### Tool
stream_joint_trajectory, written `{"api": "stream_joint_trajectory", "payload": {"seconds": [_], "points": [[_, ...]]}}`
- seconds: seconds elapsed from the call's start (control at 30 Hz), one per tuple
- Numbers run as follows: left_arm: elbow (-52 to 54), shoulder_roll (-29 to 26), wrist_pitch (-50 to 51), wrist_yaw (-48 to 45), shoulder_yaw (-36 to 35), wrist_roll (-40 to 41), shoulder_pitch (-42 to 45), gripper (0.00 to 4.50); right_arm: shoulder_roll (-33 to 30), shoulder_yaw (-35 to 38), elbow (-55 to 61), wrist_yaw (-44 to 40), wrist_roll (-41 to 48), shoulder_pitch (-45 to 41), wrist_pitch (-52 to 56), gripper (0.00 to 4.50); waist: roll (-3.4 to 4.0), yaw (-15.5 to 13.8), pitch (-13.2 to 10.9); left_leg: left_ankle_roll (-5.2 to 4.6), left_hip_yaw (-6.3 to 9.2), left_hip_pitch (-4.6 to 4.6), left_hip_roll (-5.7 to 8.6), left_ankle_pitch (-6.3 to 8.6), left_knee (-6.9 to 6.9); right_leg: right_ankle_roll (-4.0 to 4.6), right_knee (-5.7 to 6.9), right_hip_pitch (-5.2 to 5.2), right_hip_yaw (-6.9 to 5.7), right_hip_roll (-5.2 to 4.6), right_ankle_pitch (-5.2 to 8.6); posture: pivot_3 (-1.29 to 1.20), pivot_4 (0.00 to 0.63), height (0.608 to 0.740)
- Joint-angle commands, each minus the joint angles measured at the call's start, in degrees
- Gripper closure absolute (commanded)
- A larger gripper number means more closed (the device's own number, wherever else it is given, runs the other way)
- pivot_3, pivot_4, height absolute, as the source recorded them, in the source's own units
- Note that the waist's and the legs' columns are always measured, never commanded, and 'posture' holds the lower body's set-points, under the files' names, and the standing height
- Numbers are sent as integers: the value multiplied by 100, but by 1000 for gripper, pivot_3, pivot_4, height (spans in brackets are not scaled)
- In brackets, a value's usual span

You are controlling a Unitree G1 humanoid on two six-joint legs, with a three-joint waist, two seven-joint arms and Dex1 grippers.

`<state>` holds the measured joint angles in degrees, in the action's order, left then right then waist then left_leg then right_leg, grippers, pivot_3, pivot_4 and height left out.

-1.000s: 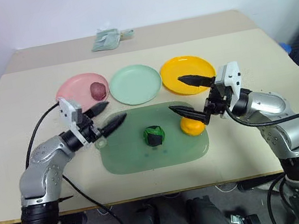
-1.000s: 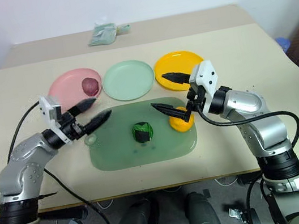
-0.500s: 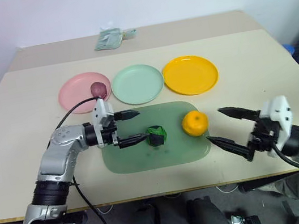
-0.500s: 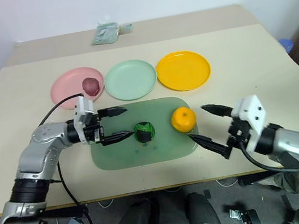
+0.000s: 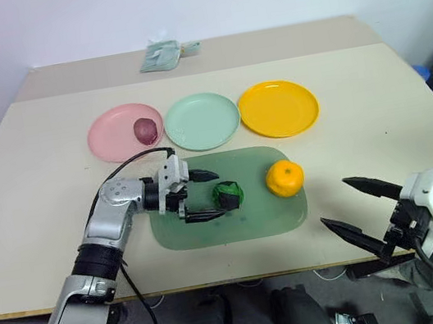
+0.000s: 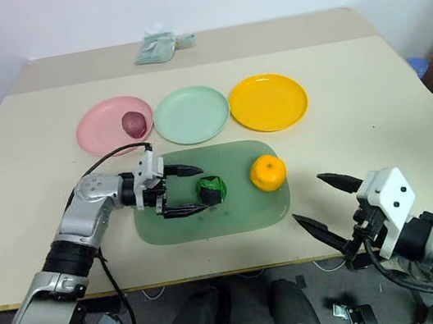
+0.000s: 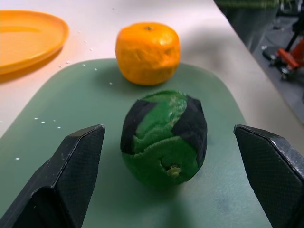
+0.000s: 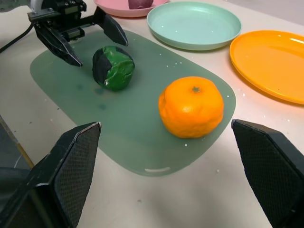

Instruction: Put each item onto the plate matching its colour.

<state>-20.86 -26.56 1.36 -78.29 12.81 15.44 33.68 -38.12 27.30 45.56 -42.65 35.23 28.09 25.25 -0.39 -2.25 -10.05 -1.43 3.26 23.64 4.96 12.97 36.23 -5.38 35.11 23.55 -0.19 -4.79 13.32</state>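
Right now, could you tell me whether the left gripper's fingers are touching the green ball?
Apart. In the left wrist view, green board shows between each finger and the green ball; the left gripper is open around it.

My left tool (image 5: 202,195) hides part of the green ball's (image 5: 226,195) near side, and the bundle (image 5: 168,54) at the bench's (image 5: 376,119) far edge — pale, crumpled — is too small to name.

Bright even overhead light, soft short shadows, all views sharp, no glare.
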Motion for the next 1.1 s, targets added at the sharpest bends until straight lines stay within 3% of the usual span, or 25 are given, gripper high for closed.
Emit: {"api": "stream_joint_trajectory", "payload": {"seconds": [0.03,0.1,0.13,0.2,0.27,0.43,0.57,0.7,0.93,1.1], "points": [[-154,83,-352,-47,57,-173,147,34,82,66,12,-58,-80,78,-269,0,0,1,0,0,0,0,0,0,0,0,0,0,0,0,0,0,150,740],[-245,163,-457,-53,85,-257,157,34,112,49,-30,-82,-119,95,-340,0,0,2,0,0,0,0,0,0,-1,0,0,0,-1,0,0,0,150,740],[-277,199,-506,-45,91,-294,156,268,122,42,-48,-92,-132,100,-371,0,0,2,0,0,1,0,0,0,-1,-1,0,0,-1,0,0,0,150,740],[-273,309,-553,78,52,-336,145,878,143,22,-93,-114,-162,106,-432,0,0,1,0,-1,0,0,0,0,-1,-1,0,1,-1,0,1,0,150,740],[-195,420,-483,288,-13,-329,108,1766,162,7,-133,-134,-180,112,-486,0,0,0,0,-1,0,0,0,0,0,-1,0,0,-1,0,0,0,150,740],[-123,742,130,1351,-312,-331,163,1766,181,-55,-204,-126,-194,44,-567,0,-1,-1,0,-3,1,0,0,-1,3,-3,1,-1,-2,1,0,0,150,740],[-689,1534,785,3371,-900,-363,1117,1766,217,-171,-302,-41,-144,-237,-590,0,-14,-39,-8,-4,9,2,1,-2,16,-10,3,-7,-11,4,-2,0,150,740],[-1848,2006,773,4831,-1294,-521,2121,1766,229,-395,-459,70,-227,-672,-586,0,-15,-14,-8,-17,22,42,1,7,72,-53,10,0,-26,13,-20,0,150,740],[-4199,2321,-93,6247,-1750,-672,3382,1766,236,-728,-702,210,-299,-1232,-544,0,-15,-7,-8,-33,12,44,11,18,77,-71,13,3,-23,11,-20,0,150,740],[-4861,2333,-329,6636,-1913,-715,3603,1766,202,-814,-707,277,-295,-1367,-509,0,-15,-16,-8,-33,12,48,12,18,81,-76,15,4,-22,9,-24,0,150,740]]}}
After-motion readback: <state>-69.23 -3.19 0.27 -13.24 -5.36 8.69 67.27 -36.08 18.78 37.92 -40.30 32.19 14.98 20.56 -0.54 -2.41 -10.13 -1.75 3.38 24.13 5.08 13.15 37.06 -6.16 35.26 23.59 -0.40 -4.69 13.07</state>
